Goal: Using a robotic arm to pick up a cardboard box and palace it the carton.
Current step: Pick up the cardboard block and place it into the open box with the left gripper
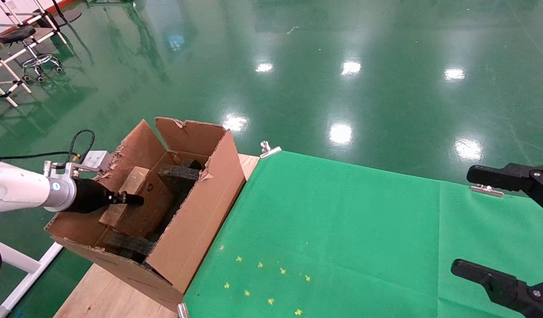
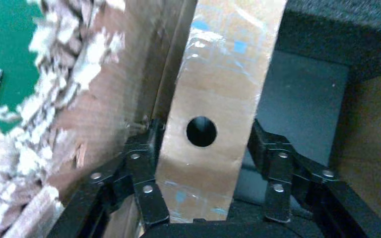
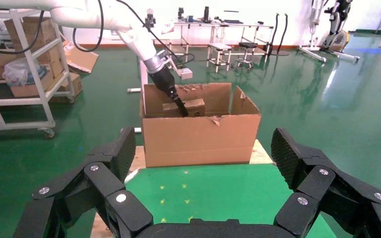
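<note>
My left robotic arm (image 1: pixel 28 190) reaches into the carton (image 1: pixel 196 216), a large brown box with ragged flaps at the table's left end. Its gripper (image 1: pixel 131 199) is opening around the cardboard box (image 1: pixel 132 179), a slim taped box that leans tilted inside, against the carton's outer wall. In the left wrist view the gripper (image 2: pixel 204 133) has a finger on each long side of the cardboard box (image 2: pixel 218 74), level with its round hole. Dark foam blocks (image 1: pixel 181 174) lie inside. My right gripper (image 1: pixel 479 223) is open and empty over the table's right edge; it also shows in its wrist view (image 3: pixel 203 148).
A green cloth (image 1: pixel 342 229) covers the table, held by metal clips (image 1: pixel 269 150), with small yellow marks (image 1: pixel 271 282) near the front. Bare wood (image 1: pixel 103 291) shows under the carton. A stool and white racks (image 1: pixel 28 48) stand on the floor at far left.
</note>
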`<state>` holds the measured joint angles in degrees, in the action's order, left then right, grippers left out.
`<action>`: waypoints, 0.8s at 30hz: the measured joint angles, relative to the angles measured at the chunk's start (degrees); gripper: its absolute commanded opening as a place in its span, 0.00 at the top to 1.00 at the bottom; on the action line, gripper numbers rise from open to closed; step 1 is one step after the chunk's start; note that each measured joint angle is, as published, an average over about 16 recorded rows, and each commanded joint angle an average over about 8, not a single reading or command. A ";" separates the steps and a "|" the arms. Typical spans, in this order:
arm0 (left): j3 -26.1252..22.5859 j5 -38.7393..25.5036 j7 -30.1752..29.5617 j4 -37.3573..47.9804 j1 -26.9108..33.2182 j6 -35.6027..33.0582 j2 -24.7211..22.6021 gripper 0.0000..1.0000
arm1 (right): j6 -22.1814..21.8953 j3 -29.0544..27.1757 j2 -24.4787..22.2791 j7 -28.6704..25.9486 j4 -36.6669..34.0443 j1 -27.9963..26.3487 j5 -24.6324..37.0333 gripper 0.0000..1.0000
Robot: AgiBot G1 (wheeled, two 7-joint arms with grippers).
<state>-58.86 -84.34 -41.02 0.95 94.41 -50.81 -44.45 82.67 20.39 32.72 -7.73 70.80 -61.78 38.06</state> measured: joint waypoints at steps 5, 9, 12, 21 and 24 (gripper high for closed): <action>-0.08 -0.10 0.03 -0.24 0.73 -0.14 0.11 0.00 | 0.00 0.00 0.00 0.00 0.00 0.00 0.00 0.00; -0.03 -0.02 0.14 -0.59 1.58 -0.42 0.33 0.00 | 0.00 0.00 0.00 0.00 0.00 0.00 0.00 0.00; 0.11 0.18 0.27 -1.07 2.52 -0.88 0.60 0.00 | 0.00 0.00 0.00 0.00 0.00 0.00 0.00 0.00; 2.39 3.57 -0.07 -4.28 6.89 -5.60 2.32 0.00 | 0.00 0.00 0.00 0.00 0.00 0.00 0.00 0.00; 4.07 6.17 -0.65 -6.10 8.15 -8.67 3.17 0.00 | 0.00 0.00 0.00 0.00 0.00 0.00 0.00 0.00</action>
<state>-54.80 -78.17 -41.67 -5.15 102.56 -59.48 -41.28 82.67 20.39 32.72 -7.72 70.80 -61.78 38.06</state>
